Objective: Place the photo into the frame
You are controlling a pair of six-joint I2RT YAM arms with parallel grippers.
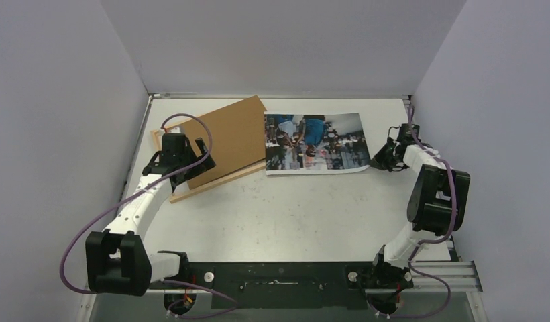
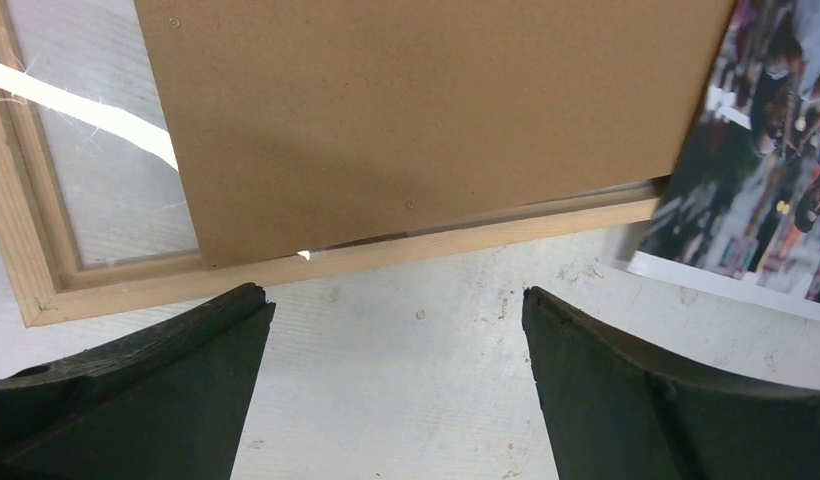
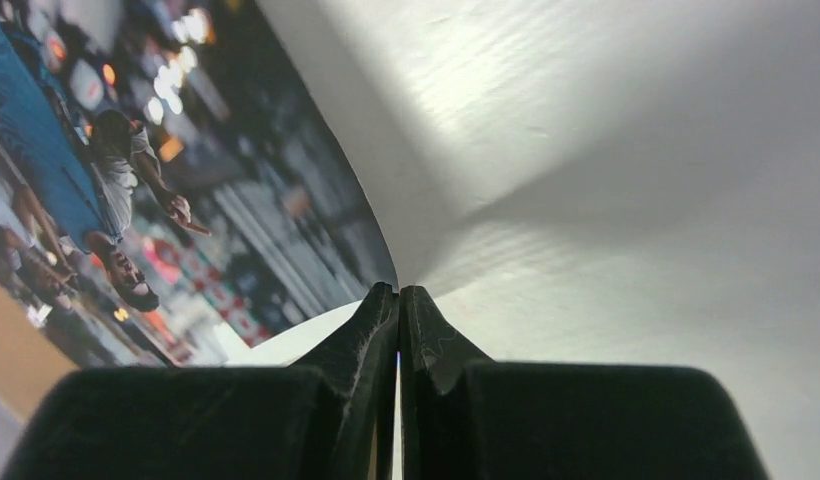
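Across the flat white table (image 1: 292, 221) the layout is plain: at the left lies the thin light-wood rectangular frame (image 1: 218, 181), and sprawled askew on top of it is the flat brown hardboard backing board (image 1: 229, 137), covering most of the opening, with only a strip of glazing showing at the frame's left end. Just right of that sits the glossy white-bordered photo (image 1: 316, 142), face up on the table, its left edge meeting the frame's end; whether it touches or slightly overlaps I cannot tell. So the photo is not in the frame yet, and by my read the board has to come off before it can go in. The left gripper (image 2: 398, 300) hovers with its jaws spread wide just short of the frame's near rail, holding nothing. The right gripper (image 3: 398, 295) has its jaws pressed together, seemingly pinching the photo's raised right corner.
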